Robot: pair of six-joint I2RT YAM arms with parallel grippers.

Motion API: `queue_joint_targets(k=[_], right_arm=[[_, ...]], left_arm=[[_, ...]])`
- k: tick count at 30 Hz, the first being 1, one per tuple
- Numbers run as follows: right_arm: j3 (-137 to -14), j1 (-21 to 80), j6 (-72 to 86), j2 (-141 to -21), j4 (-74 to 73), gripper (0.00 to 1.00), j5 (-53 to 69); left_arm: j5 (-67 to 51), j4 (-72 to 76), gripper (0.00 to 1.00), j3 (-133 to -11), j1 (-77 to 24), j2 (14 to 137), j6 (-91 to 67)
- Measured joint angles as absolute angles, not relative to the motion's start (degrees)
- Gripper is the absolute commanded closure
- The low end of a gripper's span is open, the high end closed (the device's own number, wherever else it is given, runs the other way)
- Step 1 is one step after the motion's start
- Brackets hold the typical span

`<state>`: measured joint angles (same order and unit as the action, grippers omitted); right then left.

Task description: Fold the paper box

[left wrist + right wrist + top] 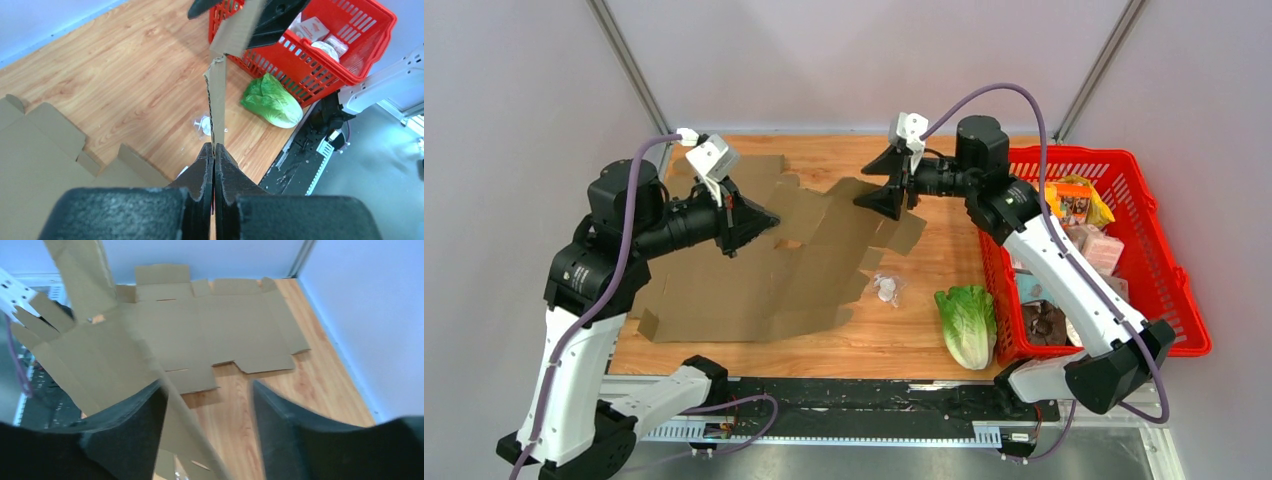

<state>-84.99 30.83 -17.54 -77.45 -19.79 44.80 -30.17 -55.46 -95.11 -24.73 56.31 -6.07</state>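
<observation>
Two left fingers (206,172) pinch the cardboard (218,95); right fingers (130,435) straddle it, spread wide.

High rear downward overview, two close wrist views, the cardboard (754,270) common to all

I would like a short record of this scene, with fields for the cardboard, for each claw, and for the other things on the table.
cardboard: flat unfolded sheet on the table, partly lifted between the two claws
left claw: shut on an edge of the cardboard
right claw: open, a raised edge of the cardboard in its gap
basket: red, at the right of the table, holds packets
cabbage: on the table, against the basket
small wrapper: between cardboard and cabbage
task state: no box shape yet
</observation>
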Motion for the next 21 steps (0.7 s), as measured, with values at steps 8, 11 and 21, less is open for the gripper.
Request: queue_joint_targets(k=[8,11,21], right_arm=[[-82.85,30.63,-17.80,-77.12,-20.67,1.00,50.28],[-80.77,30.59,-17.17,-76.31,-20.71,1.00,50.83],[-80.36,30.55,-6.83,-74.56,-24.99,1.00,42.92]], left_arm=[[-25.74,-53.63,0.81,-94.11,-24.60,59.44,-6.68],[-22.85,-52.95,0.48,-93.23,-24.62,60.58,-7.64],[-20.47,-48.80,0.58,-93.19,-24.67,60.55,-13.72]])
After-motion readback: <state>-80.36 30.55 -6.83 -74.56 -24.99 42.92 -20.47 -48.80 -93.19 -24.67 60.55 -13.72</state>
